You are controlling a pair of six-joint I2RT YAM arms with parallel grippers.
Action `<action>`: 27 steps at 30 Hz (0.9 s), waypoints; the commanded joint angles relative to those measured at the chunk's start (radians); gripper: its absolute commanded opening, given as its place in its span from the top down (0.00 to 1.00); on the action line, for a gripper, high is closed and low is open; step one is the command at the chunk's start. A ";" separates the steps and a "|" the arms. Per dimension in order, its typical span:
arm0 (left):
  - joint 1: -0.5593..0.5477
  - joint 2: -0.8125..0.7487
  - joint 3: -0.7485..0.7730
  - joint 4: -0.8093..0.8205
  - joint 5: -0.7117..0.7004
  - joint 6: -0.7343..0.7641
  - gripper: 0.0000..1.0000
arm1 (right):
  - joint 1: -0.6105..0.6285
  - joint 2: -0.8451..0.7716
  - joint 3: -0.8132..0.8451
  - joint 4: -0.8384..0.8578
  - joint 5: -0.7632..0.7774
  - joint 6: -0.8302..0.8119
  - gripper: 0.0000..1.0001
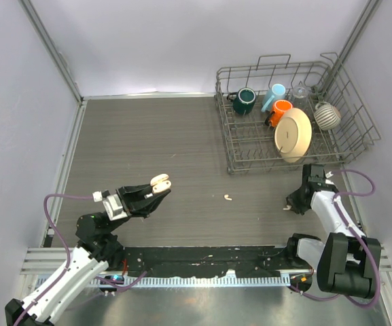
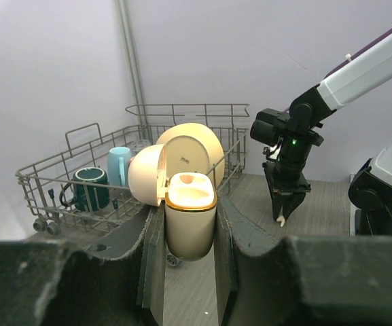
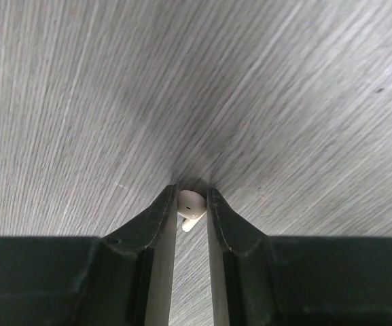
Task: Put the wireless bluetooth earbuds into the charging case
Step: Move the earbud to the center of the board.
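My left gripper (image 1: 156, 190) is shut on a cream charging case (image 2: 190, 216) with a gold rim, held above the table with its lid (image 2: 146, 175) swung open to the left. The case also shows in the top view (image 1: 160, 182). My right gripper (image 3: 191, 204) is shut on a tiny white earbud (image 3: 190, 206), pinched at the fingertips just over the table; it shows as a white tip (image 2: 281, 220) in the left wrist view. A second earbud (image 1: 227, 197) lies loose on the table between the arms.
A wire dish rack (image 1: 231, 146) stands at the back right, holding a dark green mug (image 1: 244, 100), a blue cup (image 1: 273, 96), an orange cup (image 1: 279, 110), a cream plate (image 1: 293, 134) and a striped bowl (image 1: 327, 115). The grey wood-grain table (image 1: 155, 142) has walls on three sides.
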State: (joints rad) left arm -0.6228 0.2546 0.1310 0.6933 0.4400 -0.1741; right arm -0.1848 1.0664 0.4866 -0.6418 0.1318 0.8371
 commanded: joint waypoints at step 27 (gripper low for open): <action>-0.003 -0.179 0.062 -0.284 -0.121 0.039 1.00 | 0.625 0.279 0.109 0.145 0.158 0.043 0.71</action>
State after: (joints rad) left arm -0.6228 0.1062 0.1516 0.4656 0.3599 -0.1513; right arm 0.4252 1.2896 0.5991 -0.4931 0.2718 1.0313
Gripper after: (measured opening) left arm 0.306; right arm 0.274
